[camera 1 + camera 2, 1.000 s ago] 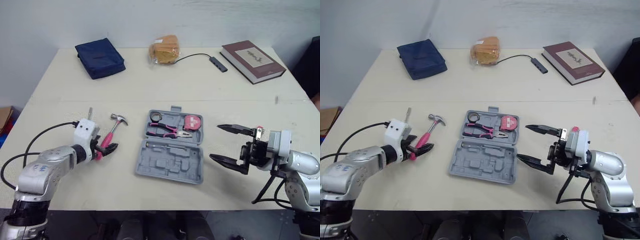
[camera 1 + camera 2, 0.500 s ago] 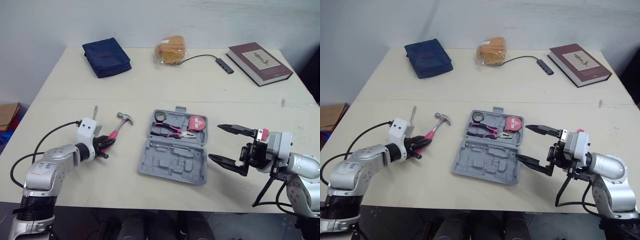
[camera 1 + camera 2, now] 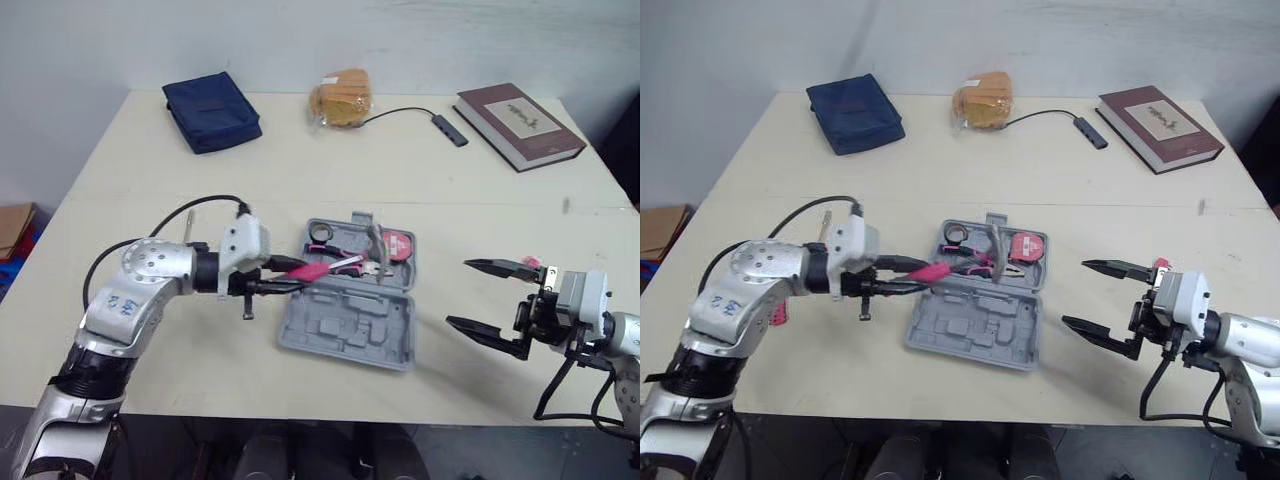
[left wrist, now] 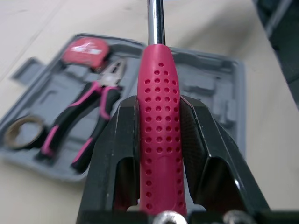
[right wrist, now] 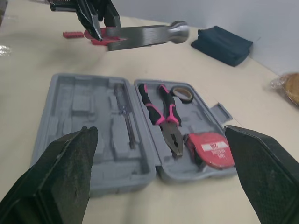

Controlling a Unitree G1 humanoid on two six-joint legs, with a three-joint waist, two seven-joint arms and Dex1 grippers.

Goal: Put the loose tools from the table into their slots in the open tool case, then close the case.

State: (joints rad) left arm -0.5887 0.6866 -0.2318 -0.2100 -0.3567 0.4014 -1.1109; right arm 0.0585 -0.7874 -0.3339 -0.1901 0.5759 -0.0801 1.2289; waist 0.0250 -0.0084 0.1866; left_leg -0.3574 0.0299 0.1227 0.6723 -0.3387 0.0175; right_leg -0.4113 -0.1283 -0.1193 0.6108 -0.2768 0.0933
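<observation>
My left gripper (image 3: 272,277) is shut on the pink handle of a hammer (image 3: 312,269) and holds it level in the air. Its steel head (image 3: 376,244) hangs over the open grey tool case (image 3: 340,330) in the middle of the table. The left wrist view has the dotted handle (image 4: 161,121) clamped between both fingers (image 4: 117,140). In the case's far half lie pink-handled pliers (image 5: 161,112), a red tape measure (image 5: 210,149) and a tape roll (image 4: 21,133). My right gripper (image 3: 457,293) stands open just right of the case, holding nothing.
A small pink tool (image 5: 74,34) and a thin metal shaft (image 3: 187,224) lie on the table left of the case. Along the far edge sit a navy pouch (image 3: 212,110), a bagged bun (image 3: 342,98), a cabled hub (image 3: 445,130) and a maroon book (image 3: 518,110).
My left gripper shut on the hammer, lifted it off the table and carried it right, over the case. The right gripper drew back slightly to the right, still open.
</observation>
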